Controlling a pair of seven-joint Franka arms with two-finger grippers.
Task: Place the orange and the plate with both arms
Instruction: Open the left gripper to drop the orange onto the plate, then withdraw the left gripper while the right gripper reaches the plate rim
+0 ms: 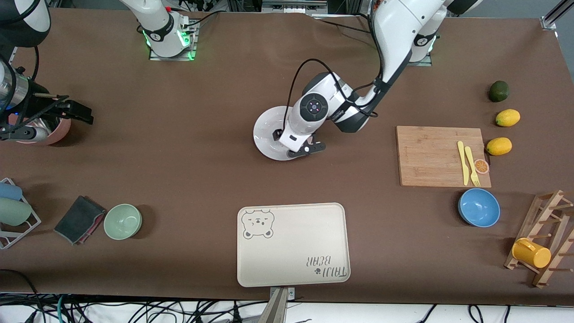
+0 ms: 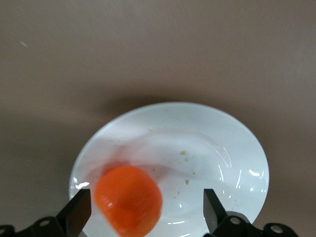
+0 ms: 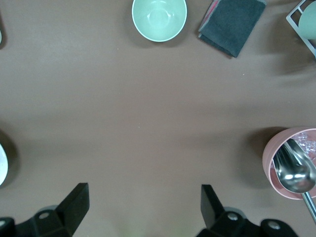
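Observation:
The white plate [image 1: 265, 134] lies on the brown table, mid-table, farther from the front camera than the bear tray. My left gripper [image 1: 293, 142] hangs low over it and hides the orange in the front view. In the left wrist view the orange [image 2: 128, 200] lies on the plate [image 2: 197, 133] between the spread fingers of my left gripper [image 2: 146, 207], close to one finger [image 2: 79, 210]; nothing is gripped. My right gripper [image 1: 74, 112] is open and empty over bare table beside a pink cup, at the right arm's end; it also shows in the right wrist view [image 3: 143, 202].
The pink cup [image 1: 56, 132] holds a metal spoon [image 3: 294, 170]. The cream bear tray [image 1: 291, 244] lies near the front edge. A cutting board [image 1: 439, 154] with yellow cutlery and an orange slice [image 1: 481, 166], a blue bowl [image 1: 479, 207], a green bowl [image 1: 123, 221] and a grey cloth [image 1: 78, 220] also sit on the table.

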